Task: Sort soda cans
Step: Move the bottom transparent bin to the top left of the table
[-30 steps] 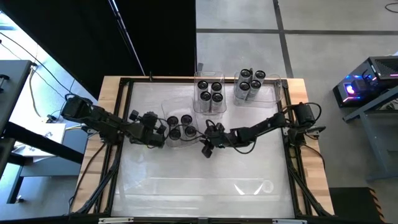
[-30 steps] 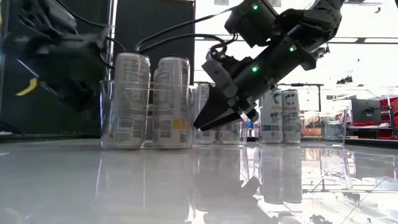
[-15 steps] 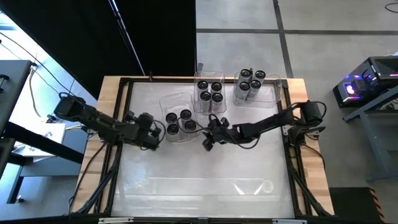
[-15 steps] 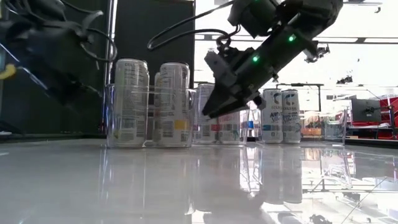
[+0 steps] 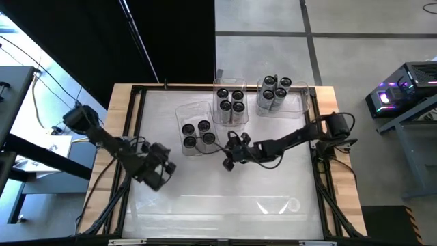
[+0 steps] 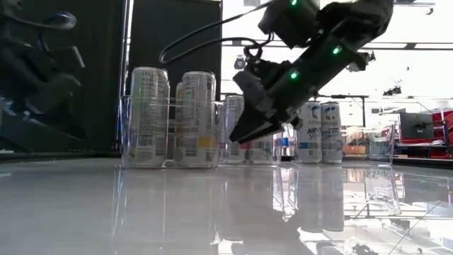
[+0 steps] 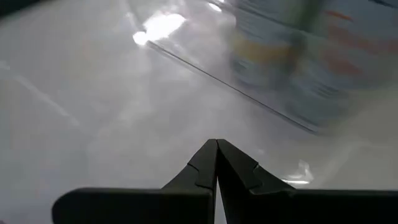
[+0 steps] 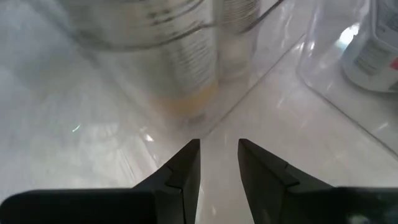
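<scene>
You are dealing with cans [image 5: 196, 134] standing upright in three clear trays [image 5: 193, 110] at the far side of the desk [image 5: 218, 198]: four in the left-hand tray, four in the middle one, four in the right one. They are probably going to feel light if empty and noticeably heavier if full, which the pictures are not settling; either way the thin smooth walls are likely slippery and easy to dent, so you are best taking one across the cylinder at mid-height, squeezing gently and lifting straight up past the tray wall and its close neighbours. Your right gripper [image 5: 229, 162] is hanging just in front of the left-hand tray, fingers [image 8: 186, 163] standing a little apart with nothing between them and touching nothing, too narrow as they are to pass around a can. Your left gripper [image 5: 158, 175] is sitting over bare desk, well clear of the trays, its fingers [image 7: 205, 167] pressed together and holding nothing.
</scene>
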Tool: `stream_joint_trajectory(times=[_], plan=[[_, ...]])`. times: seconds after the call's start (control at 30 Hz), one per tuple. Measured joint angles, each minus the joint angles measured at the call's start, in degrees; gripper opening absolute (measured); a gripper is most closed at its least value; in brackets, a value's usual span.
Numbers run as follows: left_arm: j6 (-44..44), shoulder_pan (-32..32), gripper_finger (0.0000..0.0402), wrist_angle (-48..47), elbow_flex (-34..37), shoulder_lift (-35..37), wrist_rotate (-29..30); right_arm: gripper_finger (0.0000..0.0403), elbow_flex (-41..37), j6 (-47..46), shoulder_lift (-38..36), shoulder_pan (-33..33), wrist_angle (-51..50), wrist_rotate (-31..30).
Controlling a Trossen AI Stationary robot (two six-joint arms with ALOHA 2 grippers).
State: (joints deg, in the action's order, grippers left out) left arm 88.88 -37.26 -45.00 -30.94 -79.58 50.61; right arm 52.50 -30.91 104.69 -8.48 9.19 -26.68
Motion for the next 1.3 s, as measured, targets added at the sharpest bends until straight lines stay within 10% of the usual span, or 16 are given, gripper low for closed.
stream_joint_trajectory(times=[0.4, 1.3], plan=[[-4.8, -2.7, 0.0000, 35.3, 3.9, -13.5, 12.1, 0.0103, -0.1, 1.4, 4.8, 3.0, 11.0, 3.5], [-26.1, 16.1, 0.0000, 32.2, 4.5, -11.3, 14.4, 0.0103, -0.1, 1.5, 5.0, 5.2, 16.2, 5.7]])
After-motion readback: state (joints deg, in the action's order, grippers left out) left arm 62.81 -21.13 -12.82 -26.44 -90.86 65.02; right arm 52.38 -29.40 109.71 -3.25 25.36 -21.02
